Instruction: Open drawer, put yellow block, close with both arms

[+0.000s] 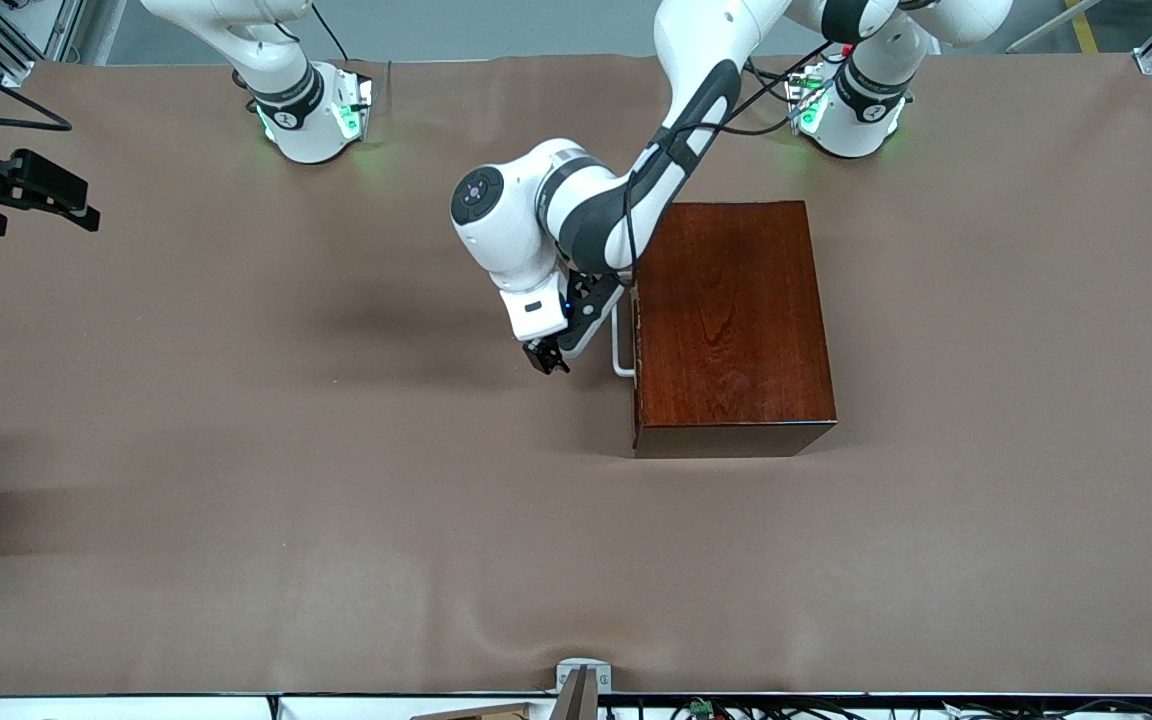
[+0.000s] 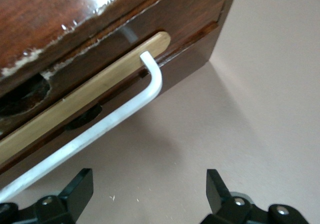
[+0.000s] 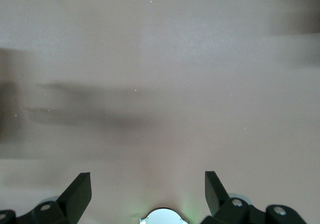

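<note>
The dark reddish-brown box [image 1: 731, 320] stands toward the left arm's end of the table. Its drawer [image 2: 190, 18] looks pushed in or nearly so, and a pale wood strip [image 2: 90, 91] shows along its front. The white handle [image 1: 622, 345] faces the right arm's end and also shows in the left wrist view [image 2: 125, 111]. My left gripper [image 1: 546, 357] is open and empty just in front of the handle, not touching it; its fingers [image 2: 80, 186] frame bare table. My right gripper [image 3: 148, 184] is open and empty, high over bare table by its own base [image 3: 160, 216]. The yellow block is out of view.
The brown table cover [image 1: 336, 480] stretches wide in front of the drawer. Dark hardware [image 1: 26, 185] juts in at the edge toward the right arm's end. The arm bases [image 1: 311, 115] stand along the farthest edge from the front camera.
</note>
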Robot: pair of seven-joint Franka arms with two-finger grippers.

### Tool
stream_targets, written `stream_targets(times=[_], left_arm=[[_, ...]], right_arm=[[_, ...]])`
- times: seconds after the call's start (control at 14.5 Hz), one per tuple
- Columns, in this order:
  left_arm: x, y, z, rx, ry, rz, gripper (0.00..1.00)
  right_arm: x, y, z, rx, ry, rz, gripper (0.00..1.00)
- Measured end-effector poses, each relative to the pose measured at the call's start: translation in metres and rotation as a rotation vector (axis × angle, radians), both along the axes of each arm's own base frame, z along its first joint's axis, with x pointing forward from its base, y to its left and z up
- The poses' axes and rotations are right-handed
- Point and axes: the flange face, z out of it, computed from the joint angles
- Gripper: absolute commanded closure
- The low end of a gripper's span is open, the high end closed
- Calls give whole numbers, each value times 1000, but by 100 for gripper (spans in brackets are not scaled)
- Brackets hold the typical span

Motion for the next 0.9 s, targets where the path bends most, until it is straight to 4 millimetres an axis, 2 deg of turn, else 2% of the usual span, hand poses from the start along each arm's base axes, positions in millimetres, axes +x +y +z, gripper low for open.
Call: stream_targets(times=[0.07, 0.21, 0.41, 0.55, 0.9], left_arm=[[1, 0, 12, -15, -10, 0, 0], [4, 1, 50, -50, -34, -32, 0], [14, 21, 129, -94, -60, -131, 0], [30, 54, 173, -97, -52, -181, 0], [72, 147, 239, -95, -19, -278, 0]], right_arm=[[0, 0, 0, 0, 0, 0, 0], [0, 0, 0, 0, 1, 0, 0], [0, 0, -1, -1, 3, 0, 0], [0, 0, -2, -1, 3, 0, 0], [0, -1, -2, -1, 4, -1, 0]])
